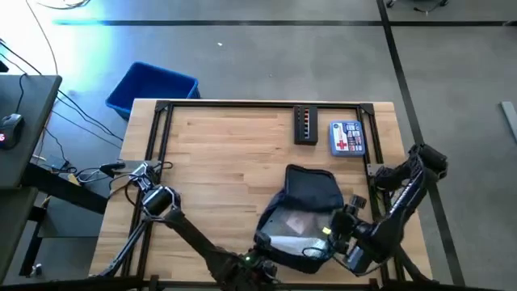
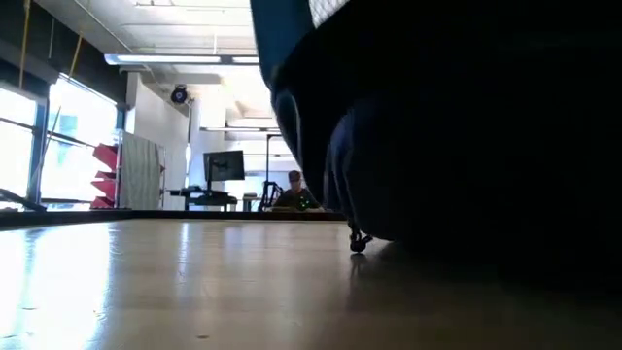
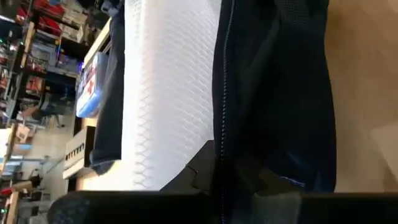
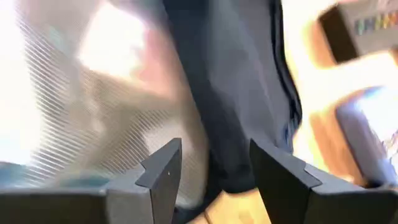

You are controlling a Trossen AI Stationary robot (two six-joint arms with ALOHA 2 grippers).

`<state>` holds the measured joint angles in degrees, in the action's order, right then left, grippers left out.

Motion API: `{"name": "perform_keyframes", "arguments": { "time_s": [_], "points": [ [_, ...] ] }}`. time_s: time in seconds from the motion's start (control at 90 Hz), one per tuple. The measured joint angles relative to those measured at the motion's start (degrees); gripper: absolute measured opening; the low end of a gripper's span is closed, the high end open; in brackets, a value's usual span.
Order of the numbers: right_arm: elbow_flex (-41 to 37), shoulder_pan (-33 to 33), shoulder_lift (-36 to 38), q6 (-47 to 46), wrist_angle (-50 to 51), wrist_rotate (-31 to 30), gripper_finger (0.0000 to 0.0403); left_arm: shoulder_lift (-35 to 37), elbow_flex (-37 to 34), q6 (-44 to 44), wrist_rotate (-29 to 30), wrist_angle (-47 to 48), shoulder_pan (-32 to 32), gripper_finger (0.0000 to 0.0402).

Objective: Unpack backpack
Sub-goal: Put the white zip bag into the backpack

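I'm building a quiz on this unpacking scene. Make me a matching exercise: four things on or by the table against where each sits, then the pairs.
Things:
1. backpack
2. blue bin
3. first-aid pouch
4. black box

Places:
A. on the floor off the table's far left corner
B. near edge, between both grippers
C. far edge, nearest the right side
D. far edge, just left of the pouch

Pairs: 1-B, 2-A, 3-C, 4-D
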<state>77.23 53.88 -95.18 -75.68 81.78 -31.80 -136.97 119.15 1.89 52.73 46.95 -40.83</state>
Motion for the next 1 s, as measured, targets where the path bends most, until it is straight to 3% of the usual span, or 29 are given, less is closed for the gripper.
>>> {"name": "perform_keyframes", "arguments": {
  "time_s": [0.111,0.233,0.422,0.567,0.7,0.844,1.0],
  "points": [
    [4.01,1.07,0.01,3.02,-3.27,-8.19,0.0174,0.0,-0.02,0.03,0.02,-0.04,0.41,0.0],
    [4.69,0.54,0.02,13.91,-16.61,-14.26,0.0176,0.0,-0.02,0.39,-0.05,0.0,0.56,0.0],
    [2.54,-3.63,-1.81,35.22,-37.75,-9.57,0.0218,0.0,-0.02,0.5,-0.11,-0.02,0.56,0.0],
    [2.54,-6.16,-4.96,44.55,-42.84,-7.37,0.0265,0.0,-0.02,0.7,-0.09,-0.04,0.53,0.0],
    [2.54,-7.88,-8.92,45.1,-43.87,-6.22,0.0272,0.0,-0.03,0.92,-0.09,-0.01,0.35,0.0],
    [2.54,-8.56,-12.09,42.34,-43.55,-7.24,0.0214,0.0,-0.07,0.98,-0.11,0.05,0.32,0.0],
    [2.54,-8.48,-12.41,38.11,-38.52,-10.59,0.0056,0.0,-0.07,0.66,0.08,1.31,-0.16,0.0]
  ]
}}
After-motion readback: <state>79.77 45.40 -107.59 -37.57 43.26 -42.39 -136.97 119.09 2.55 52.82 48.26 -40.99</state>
